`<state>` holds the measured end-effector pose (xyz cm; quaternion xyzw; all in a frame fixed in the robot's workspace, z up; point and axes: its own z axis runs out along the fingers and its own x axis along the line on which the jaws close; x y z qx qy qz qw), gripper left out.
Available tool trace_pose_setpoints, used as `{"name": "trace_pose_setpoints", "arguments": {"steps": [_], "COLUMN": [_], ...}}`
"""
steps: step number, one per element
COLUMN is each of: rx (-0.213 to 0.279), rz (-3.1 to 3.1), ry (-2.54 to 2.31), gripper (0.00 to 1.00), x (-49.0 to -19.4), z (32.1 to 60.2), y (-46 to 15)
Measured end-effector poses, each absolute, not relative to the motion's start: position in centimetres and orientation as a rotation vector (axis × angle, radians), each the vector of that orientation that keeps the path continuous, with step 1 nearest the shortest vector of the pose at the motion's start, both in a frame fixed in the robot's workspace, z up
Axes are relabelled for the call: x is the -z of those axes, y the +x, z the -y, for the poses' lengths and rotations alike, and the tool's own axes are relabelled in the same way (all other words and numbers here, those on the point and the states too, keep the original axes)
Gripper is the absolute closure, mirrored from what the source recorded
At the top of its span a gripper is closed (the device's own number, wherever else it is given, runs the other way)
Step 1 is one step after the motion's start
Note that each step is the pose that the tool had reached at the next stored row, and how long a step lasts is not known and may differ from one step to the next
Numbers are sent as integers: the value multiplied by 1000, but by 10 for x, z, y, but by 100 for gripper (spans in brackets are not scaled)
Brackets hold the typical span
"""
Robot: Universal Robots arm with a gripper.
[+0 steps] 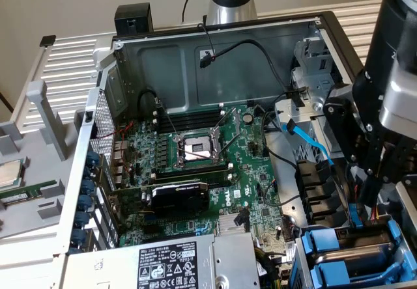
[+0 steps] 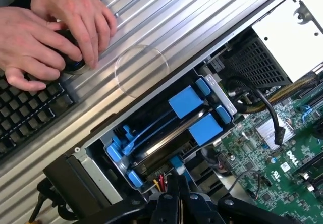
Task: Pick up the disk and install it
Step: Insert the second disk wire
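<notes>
- Beige wall (image 1: 78,2) backs a ribbed grey table (image 1: 65,68); an open computer case (image 1: 195,38) lies on it with its inside facing up.
- At the exterior view's left, outside the case, a CPU chip (image 1: 8,172) lies on a grey tray (image 1: 26,217).
- Inside the case, the green motherboard (image 1: 254,191) lies flat, with an empty CPU socket (image 1: 195,149) near its middle and a black graphics card (image 1: 179,198) just below that.
- Along the near edge sits the silver power supply (image 1: 195,263) with its black label.
- A black cable (image 1: 260,55) loops across the back wall, and a light-blue cable (image 1: 309,142) runs down toward the drive bay at the exterior view's right.
- The disk (image 2: 166,143) sits in that bay, in the case's near corner at the exterior view's right, held in a blue carrier (image 1: 345,253) whose tabs stick up on both sides.
- The arm (image 1: 384,107) hangs over this corner, dark and bulky.
- In the wrist view the pincer (image 2: 177,196) is fully closed, its tips meeting just beside the bay's edge, near a blue clip (image 2: 176,163); it grips nothing I can make out.
- Also in the wrist view, a person's hands (image 2: 50,27) rest on a dark round object beside a black keyboard (image 2: 25,108) on the table.
</notes>
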<state>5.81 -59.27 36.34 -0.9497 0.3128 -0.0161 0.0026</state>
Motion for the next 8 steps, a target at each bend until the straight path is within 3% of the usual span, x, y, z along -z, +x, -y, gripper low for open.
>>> {"name": "trace_pose_setpoints", "arguments": {"steps": [8], "rx": [52], "rz": [-774], "ry": [-3040], "gripper": [89], "x": [-364], "z": [592], "y": [58]}}
